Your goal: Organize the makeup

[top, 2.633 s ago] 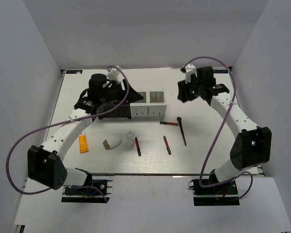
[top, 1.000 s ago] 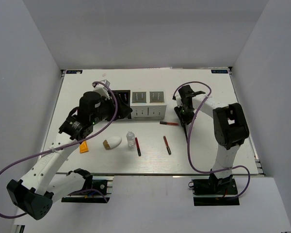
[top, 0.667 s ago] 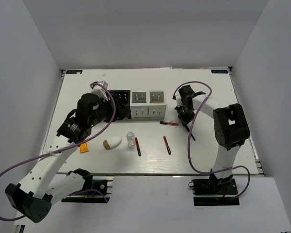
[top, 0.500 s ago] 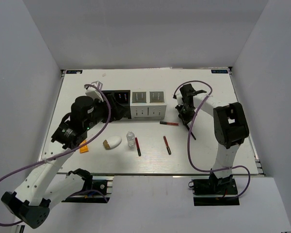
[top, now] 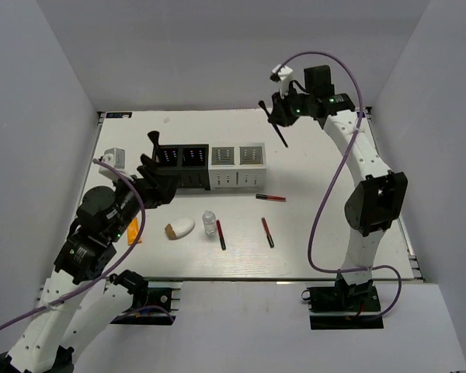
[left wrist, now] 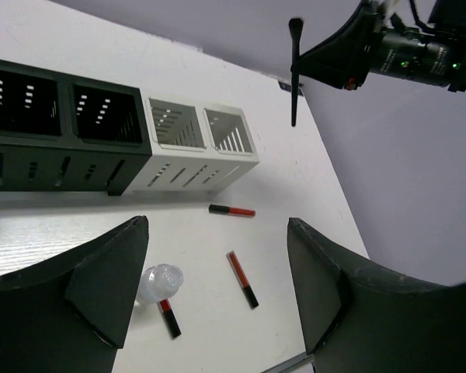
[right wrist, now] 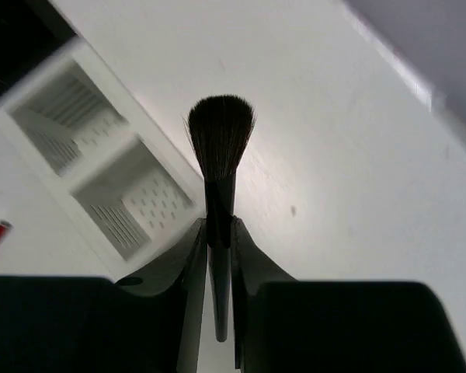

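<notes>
Black brush (top: 278,126) clamped at mid-handle in right pincer (right wrist: 217,241), bristles up, high over far side of table (top: 334,179). Carrying step, by the look. Next: line handle tip over a slot of white box (top: 238,165), lower straight. Left pincer (left wrist: 217,280) agape, empty, near black box (top: 180,166).

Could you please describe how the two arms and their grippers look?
The left arm and the right arm have white rounded links joined by bulky black joints. A purple cable loops loosely along each. The left gripper and the right gripper have black, tapering fingers. Small green lights glow on the right wrist housing.
</notes>
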Controlling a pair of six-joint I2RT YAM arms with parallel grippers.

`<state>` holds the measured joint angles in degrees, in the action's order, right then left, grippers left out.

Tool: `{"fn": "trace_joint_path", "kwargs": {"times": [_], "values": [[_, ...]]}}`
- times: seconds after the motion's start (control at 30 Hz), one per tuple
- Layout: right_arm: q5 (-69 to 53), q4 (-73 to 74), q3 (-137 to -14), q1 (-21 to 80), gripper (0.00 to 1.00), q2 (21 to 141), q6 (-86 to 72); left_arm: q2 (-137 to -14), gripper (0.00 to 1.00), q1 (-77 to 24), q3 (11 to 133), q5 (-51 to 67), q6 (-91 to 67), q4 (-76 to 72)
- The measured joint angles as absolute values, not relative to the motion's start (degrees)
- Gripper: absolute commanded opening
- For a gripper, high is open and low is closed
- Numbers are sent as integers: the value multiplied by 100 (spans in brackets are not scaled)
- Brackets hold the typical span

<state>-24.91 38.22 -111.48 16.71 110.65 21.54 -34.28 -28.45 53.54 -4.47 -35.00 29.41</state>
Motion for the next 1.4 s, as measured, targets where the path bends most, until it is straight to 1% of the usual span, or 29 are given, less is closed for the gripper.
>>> {"fn": "trace_joint_path", "kwargs": {"times": [0.17,0.33,0.63,0.7,0.8,0.9,1.13,1.33,1.4], "values": [[-3612,2753,-11570,2152,0,11122,1852,-3306,82,-2845,5358,-666,-3503,2919],[-4348,1133,-12105,2910,0,11856,1087,-3328,81,-2845,5430,-714,-3503,3022],[-4436,-1468,-12335,4141,0,13161,-36,-3229,81,-2845,5743,-803,-3507,3345],[-4309,-1833,-12602,4320,0,13489,-193,-3212,81,-2845,5795,-838,-3505,3430],[-4080,-2156,-12964,4497,0,13865,-307,-3212,82,-2847,5894,-873,-3498,3583],[-3844,-2392,-12938,4609,0,13928,-307,-3214,82,-2845,5961,-913,-3496,3686],[-3328,-2764,-12724,4716,0,13931,-222,-3216,83,-2845,6086,-1011,-3489,3933],[-3205,-2875,-12164,4689,0,13931,-193,-3232,84,-2845,6086,-1020,-3452,4010],[-3208,-2838,-11959,4678,8,13931,-189,-3264,84,-2845,6086,-1009,-3426,4003]]}}
